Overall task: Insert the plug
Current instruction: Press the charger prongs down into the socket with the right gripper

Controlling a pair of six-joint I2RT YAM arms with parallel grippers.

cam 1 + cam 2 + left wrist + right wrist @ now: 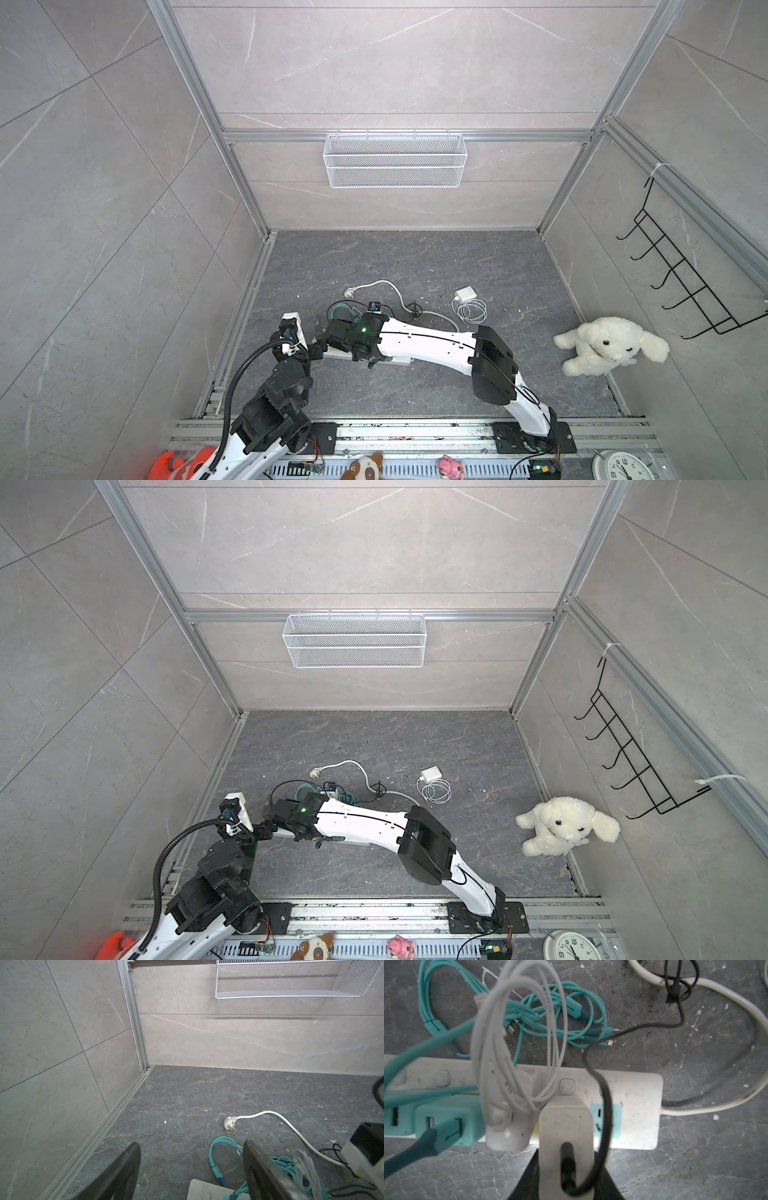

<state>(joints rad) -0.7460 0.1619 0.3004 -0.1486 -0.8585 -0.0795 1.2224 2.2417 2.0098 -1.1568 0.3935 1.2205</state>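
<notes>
- The dark marbled surface (415,257) carries everything.
- A white plush dog (611,345) lies well apart from both pairs of fingers, out beyond the right arm.
- A white power strip (639,1088) lies flat straight ahead of the right fingers (527,1178). One corner of it shows just under the gap between the left fingers (116,1174).
- The left fingers are released, spread wide and gripping nothing. Bare surface and a loop of the teal cables (220,1153) show between them.
- The right fingers are clenched on a white charger plug (564,1126), one on each flank. Its far end is down against the strip's face, but whether its prongs are seated is hidden.
- A teal charger (446,1126) and a second white charger (508,1132), which trails a coil of white lead, sit in the strip on one flank of the held plug.
- A bare teal-faced socket (606,1120) lies just beside the held plug on the other flank.
- A black cable (604,1093) leaves the held plug's near end between the right fingers and trails over the strip.
- A three-pin plug (229,1124) on a thick white cord lies loose ahead of the left fingers.
</notes>
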